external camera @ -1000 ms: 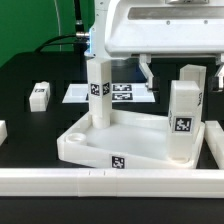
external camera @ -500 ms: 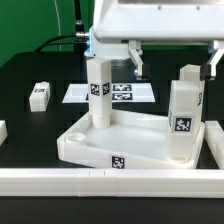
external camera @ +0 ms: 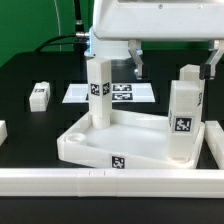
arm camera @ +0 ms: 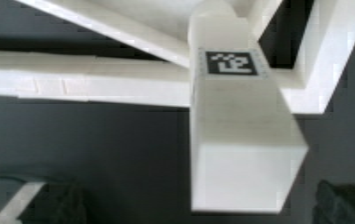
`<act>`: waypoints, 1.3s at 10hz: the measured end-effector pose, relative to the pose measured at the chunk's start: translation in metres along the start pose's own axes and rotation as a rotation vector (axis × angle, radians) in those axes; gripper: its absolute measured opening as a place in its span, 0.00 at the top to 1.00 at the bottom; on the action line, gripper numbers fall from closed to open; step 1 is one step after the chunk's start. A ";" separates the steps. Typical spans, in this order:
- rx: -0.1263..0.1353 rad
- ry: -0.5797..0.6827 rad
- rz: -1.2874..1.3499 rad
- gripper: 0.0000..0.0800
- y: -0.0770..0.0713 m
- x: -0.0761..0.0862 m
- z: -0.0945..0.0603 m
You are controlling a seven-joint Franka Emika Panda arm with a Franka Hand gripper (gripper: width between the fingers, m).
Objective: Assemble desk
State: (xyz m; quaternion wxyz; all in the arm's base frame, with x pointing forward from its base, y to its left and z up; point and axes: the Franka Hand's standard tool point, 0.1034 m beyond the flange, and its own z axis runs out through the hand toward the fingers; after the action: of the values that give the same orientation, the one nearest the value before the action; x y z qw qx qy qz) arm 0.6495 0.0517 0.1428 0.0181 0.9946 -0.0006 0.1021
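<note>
Jaws spread wide over upright leg (arm camera: 245, 110).

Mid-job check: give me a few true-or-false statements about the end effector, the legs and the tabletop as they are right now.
1. The end effector is shut on a leg. False: it is open and holds nothing.
2. A loose leg lies on the table to the exterior view's left of the tabletop. True.
3. No leg stands in the tabletop. False: upright legs stand in it, such as the rear leg and the front leg.
4. The marker board lies flat behind the tabletop. True.
</note>
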 end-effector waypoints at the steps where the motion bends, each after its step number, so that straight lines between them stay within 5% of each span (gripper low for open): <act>1: 0.001 -0.097 0.000 0.19 -0.004 0.000 -0.003; 3: -0.007 -0.219 0.002 0.19 -0.002 0.005 -0.002; 12: -0.019 -0.215 0.008 0.23 -0.006 0.003 0.025; 13: -0.019 -0.215 0.008 0.45 -0.006 0.003 0.025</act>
State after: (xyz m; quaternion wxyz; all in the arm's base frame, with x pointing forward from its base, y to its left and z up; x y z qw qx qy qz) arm 0.6575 0.0572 0.1191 0.0270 0.9996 -0.0076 -0.0052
